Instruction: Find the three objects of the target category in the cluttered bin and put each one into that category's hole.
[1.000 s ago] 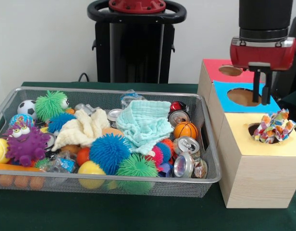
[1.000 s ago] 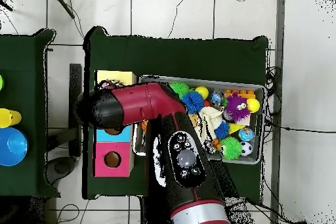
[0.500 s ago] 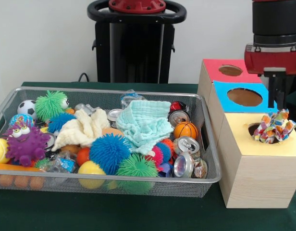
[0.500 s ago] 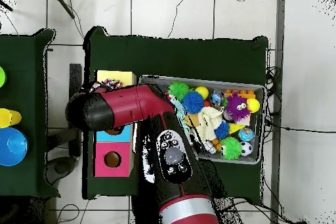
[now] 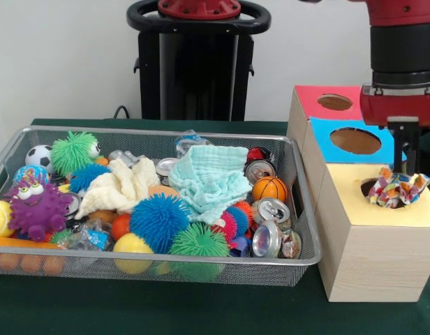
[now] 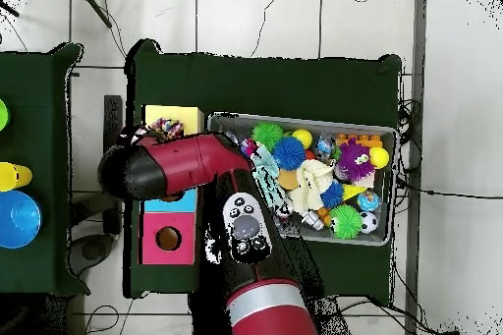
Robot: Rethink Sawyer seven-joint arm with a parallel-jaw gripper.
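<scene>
A: What colours top the wooden box (image 5: pixel 372 262)?

B: Pale wood sides; a red panel (image 5: pixel 320 102) farthest back, a blue panel (image 5: pixel 327 139) next, a yellow panel (image 5: pixel 354 202) nearest. On the yellow sits a crumpled cloth (image 5: pixel 398 187), patterned orange, green, white and red.

A: And left of the box?

B: A silver wire bin (image 5: pixel 299 209) holds a mint-green cloth (image 5: pixel 209 178), a cream cloth (image 5: pixel 121 185), a purple spiky monster (image 5: pixel 37 207), a blue spiky ball (image 5: pixel 158 221), green spiky balls (image 5: pixel 72 151), an orange basketball (image 5: pixel 269 188).

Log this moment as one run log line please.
stage: drop-off | gripper: above yellow box hole, state unclear | colourful crumpled cloth: sitting in yellow box hole | bin: cluttered
</scene>
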